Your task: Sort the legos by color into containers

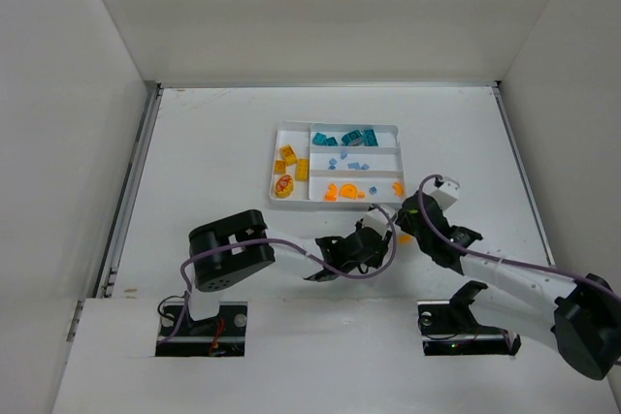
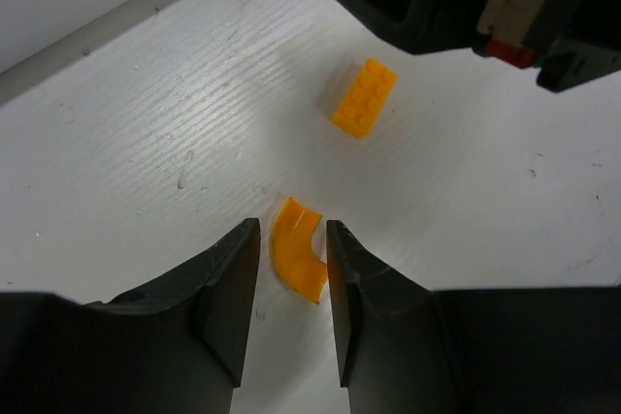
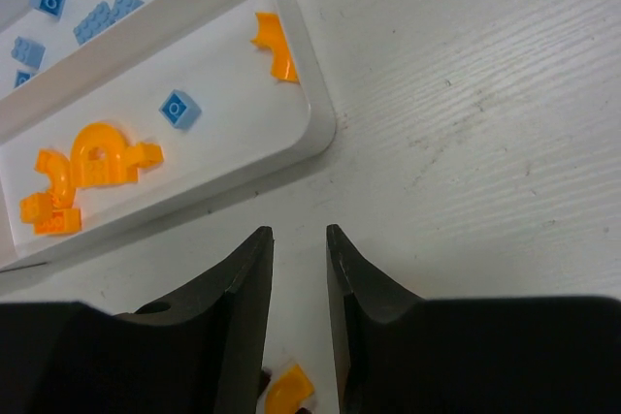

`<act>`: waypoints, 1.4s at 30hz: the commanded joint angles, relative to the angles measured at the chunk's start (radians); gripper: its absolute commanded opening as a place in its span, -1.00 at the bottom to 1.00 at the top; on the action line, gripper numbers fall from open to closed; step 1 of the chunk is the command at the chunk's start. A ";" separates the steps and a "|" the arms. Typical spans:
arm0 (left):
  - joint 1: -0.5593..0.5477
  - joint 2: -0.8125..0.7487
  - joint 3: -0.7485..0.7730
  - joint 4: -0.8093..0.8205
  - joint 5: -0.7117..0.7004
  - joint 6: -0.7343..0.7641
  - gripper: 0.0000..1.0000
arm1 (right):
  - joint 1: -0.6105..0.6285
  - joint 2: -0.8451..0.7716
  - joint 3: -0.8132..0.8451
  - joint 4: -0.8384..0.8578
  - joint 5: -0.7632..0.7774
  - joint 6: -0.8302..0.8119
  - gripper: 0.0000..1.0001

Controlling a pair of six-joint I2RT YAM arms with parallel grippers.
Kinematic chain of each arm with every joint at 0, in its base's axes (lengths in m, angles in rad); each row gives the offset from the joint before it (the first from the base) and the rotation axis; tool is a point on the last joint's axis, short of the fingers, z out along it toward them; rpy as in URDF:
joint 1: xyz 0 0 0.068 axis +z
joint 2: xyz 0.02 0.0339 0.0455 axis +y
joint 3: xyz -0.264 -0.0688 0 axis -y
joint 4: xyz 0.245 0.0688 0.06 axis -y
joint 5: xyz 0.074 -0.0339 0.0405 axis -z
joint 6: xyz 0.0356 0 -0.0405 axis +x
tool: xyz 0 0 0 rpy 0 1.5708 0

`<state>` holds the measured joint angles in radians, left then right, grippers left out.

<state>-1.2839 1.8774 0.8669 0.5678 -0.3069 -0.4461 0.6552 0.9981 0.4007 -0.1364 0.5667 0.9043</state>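
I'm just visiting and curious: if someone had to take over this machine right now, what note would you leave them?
Left gripper: open, jaws either side of a curved orange piece lying on the table, not lifted.
Right gripper: narrowly open, empty, near a corner of the tray.
Done: most legos lie in the tray, grouped by colour.
Left to do: the curved orange piece and an orange brick are on the table; one light-blue brick sits in the section with the orange ones.

robot lab test cell, plain white walls point(image 1: 320, 7) boxing a white worktop point(image 1: 213, 172), cabled robot arms point(image 1: 231, 251) bolted at near edge
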 commanded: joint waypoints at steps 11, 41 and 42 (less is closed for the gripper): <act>0.004 -0.020 -0.020 -0.140 -0.110 0.075 -0.74 | 0.103 -0.085 0.021 -0.235 0.076 0.140 -0.09; 0.266 -0.874 -0.568 -0.017 0.031 -0.086 -0.76 | 0.180 0.362 0.303 -0.649 0.076 0.642 -0.26; 0.275 -0.880 -0.571 -0.019 0.040 -0.092 -0.76 | 0.185 0.367 0.309 -0.638 0.082 0.639 -0.31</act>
<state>-1.0325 1.0294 0.3145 0.5125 -0.3267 -0.5053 0.8265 1.3510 0.6605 -0.7197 0.6147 1.4990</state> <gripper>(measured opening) 0.181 0.363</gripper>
